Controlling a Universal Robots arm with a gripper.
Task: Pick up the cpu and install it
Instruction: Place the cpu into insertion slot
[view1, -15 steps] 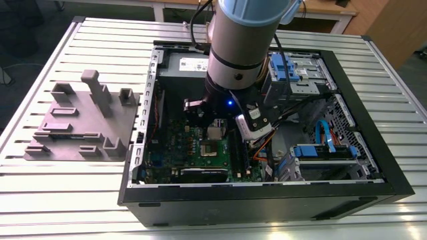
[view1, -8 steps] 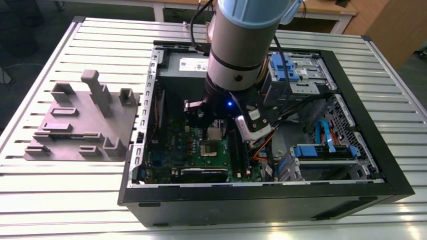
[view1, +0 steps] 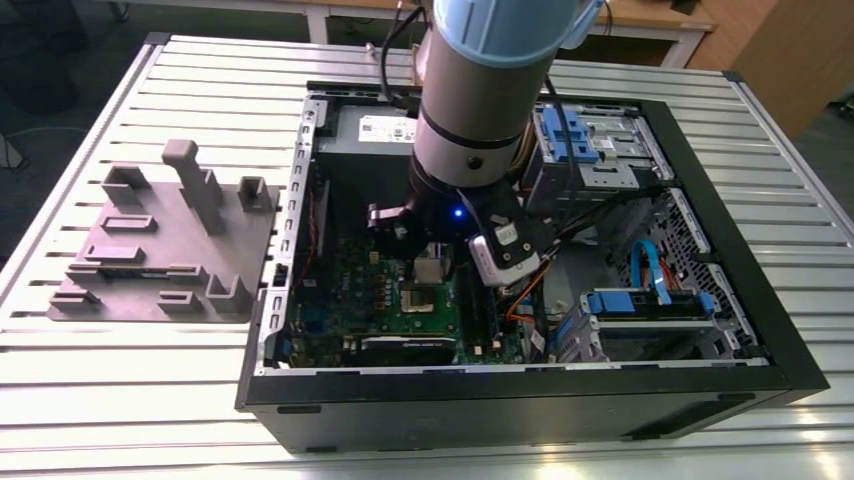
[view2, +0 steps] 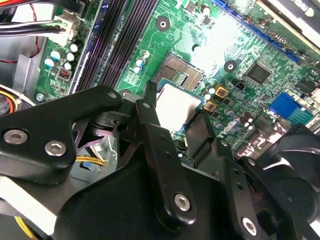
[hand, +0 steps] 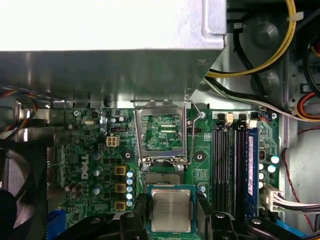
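While my pincer (hand: 171, 206) is clamped on the cpu (hand: 171, 212), just beside the open socket (hand: 163, 177), I fear misalignment. Any tilt or offset could bend socket pins or snag the raised load plate (hand: 161, 131).

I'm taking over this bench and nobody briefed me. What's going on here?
A robot arm reaches down into an open computer case. Its gripper is shut on the cpu, a small silvery square chip, and holds it over the green motherboard, right beside the socket. The socket is open and nothing sits in it, so the chip is picked up but not yet installed.
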